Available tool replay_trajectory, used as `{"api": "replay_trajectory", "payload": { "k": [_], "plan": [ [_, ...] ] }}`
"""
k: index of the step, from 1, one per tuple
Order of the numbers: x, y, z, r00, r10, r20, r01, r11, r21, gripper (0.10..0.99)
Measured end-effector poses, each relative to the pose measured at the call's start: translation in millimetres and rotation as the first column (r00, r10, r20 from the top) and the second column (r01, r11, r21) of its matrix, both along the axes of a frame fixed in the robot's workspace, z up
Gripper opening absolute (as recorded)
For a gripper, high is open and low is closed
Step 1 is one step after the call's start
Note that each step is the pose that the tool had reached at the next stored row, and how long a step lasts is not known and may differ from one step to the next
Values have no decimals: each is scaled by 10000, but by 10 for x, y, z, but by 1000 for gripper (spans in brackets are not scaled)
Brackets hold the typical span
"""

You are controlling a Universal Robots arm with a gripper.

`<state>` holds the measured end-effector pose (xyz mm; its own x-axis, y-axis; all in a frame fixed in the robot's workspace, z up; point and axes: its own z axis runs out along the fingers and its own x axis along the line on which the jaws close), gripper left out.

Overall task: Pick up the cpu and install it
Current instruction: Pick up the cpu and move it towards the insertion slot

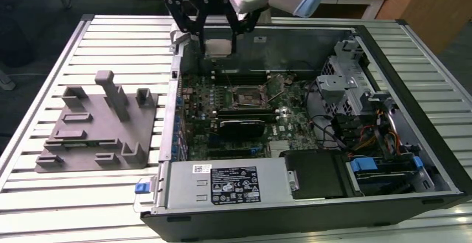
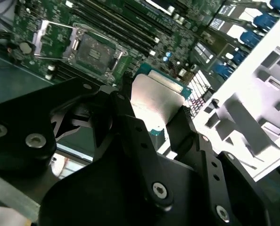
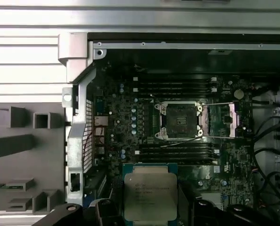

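Observation:
The cpu (image 1: 219, 47) is a small square chip with a pale silver top, and my gripper (image 1: 218, 43) is shut on it. I hold it in the air above the far edge of the open computer case (image 1: 435, 160). In the first wrist view the cpu (image 3: 150, 195) hangs between the black fingers (image 3: 189, 205), short of the open motherboard socket (image 3: 180, 120). The second wrist view shows the cpu (image 2: 156, 101) clamped edge to edge, with the socket (image 2: 90, 47) beyond it. From the exterior view the socket (image 1: 247, 95) lies nearer the camera than the gripper.
A grey fixture (image 1: 96, 127) with upright blocks lies on the slatted table (image 1: 44, 210) at the exterior view's left. Inside the case are a black block (image 1: 240, 124), a power supply (image 1: 225, 182), a drive cage (image 1: 346, 83) and cables (image 1: 368, 138).

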<state>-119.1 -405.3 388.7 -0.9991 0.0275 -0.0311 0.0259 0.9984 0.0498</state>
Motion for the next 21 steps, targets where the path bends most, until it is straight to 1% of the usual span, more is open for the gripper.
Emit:
{"api": "replay_trajectory", "payload": {
  "k": [11, 17, 21],
  "plan": [
    [407, 0, 0, 10000, 0, -1, 0, 10000, 0, 541],
    [579, 3, -3, 10000, 0, -6, 0, 10000, 1, 541],
    [690, 4, -13, 10000, 0, -22, 0, 10000, 0, 541]
  ]
}}
